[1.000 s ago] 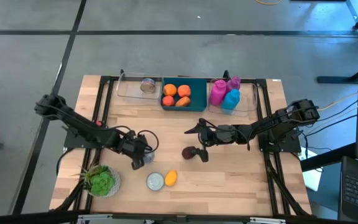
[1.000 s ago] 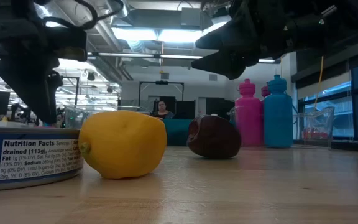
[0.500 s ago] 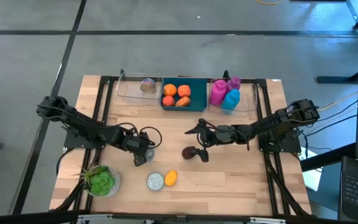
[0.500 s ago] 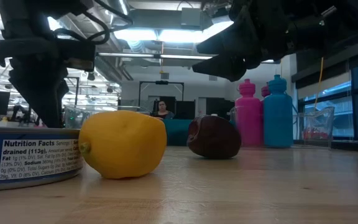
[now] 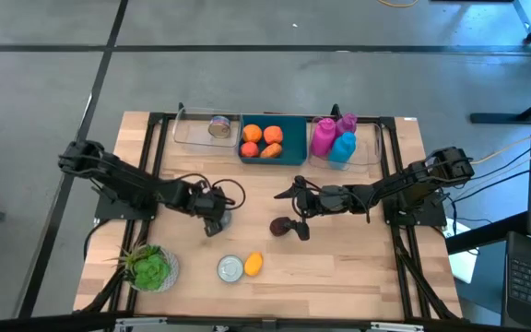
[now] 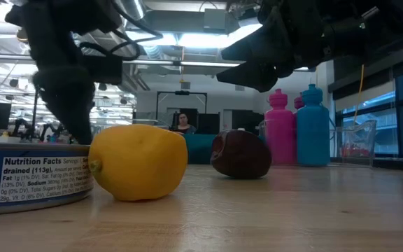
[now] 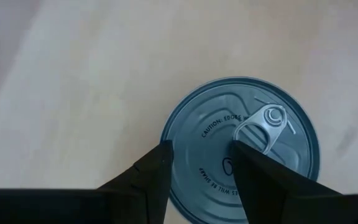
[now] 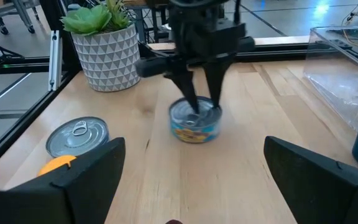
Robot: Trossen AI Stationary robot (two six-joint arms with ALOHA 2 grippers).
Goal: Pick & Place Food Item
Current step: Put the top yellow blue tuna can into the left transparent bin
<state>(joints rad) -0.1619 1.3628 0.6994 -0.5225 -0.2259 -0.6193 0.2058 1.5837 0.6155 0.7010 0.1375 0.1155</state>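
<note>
Left wrist view: can (image 7: 241, 149) lid with pull tab, centre frame.
Left gripper (image 5: 214, 218): fingers narrow, directly above can (image 5: 219, 219), left-centre of high view; contact unclear.
Right gripper (image 5: 300, 205): wide, empty, above dark fruit (image 5: 280, 225).
Hidden: can mostly covered from overhead.

Glossy metal can lid (image 7: 244, 149) on matt, pale wooden table (image 7: 73, 81).

You are looking at a robotics lab. The wooden surface (image 5: 339, 267) stands on a grey concrete floor (image 5: 247, 74), and behind it run exposed ceiling ducts (image 6: 180, 21), strip lights (image 6: 166, 38) and workstations with a seated person (image 6: 182, 122).
</note>
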